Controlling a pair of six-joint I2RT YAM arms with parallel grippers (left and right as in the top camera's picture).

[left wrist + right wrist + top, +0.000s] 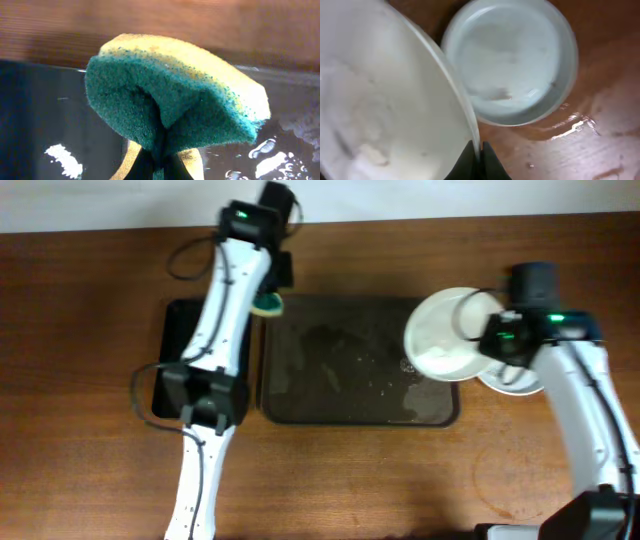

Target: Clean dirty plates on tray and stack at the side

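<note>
While the wooden surface (80, 330) fills the overhead view, the dark brown tray (340, 405) lies at its centre, its floor wet and speckled with droplets and bare of plates. A narrower black tray (172, 330) sits just beside it at the left, under the left arm.

Next in size is the held plate (440, 340), round, white and shallow. It is tilted in the air over the right end of the tray. Its face looks filmed and blotchy, and a dark smear shows on it, though the wrist view is blurred. The second plate (510, 55) lies flat on the surface right of the tray, glossy, with a puddle glinting beside it. Whether another lies beneath it I cannot tell.

These plates look stiff, light and likely brittle, and being wet they will probably be slippery. The raised rim seems the only sound hold, pinched deep, and the tilt may let a plate slide or swing.

A sponge (175, 95), green above and yellow below, is soft and buckles where it is pinched. It hovers at the tray's upper left corner.

The right claw (477, 155) is clenched on the held plate's rim. The left claw (157, 162) is clenched on the sponge from above.
</note>
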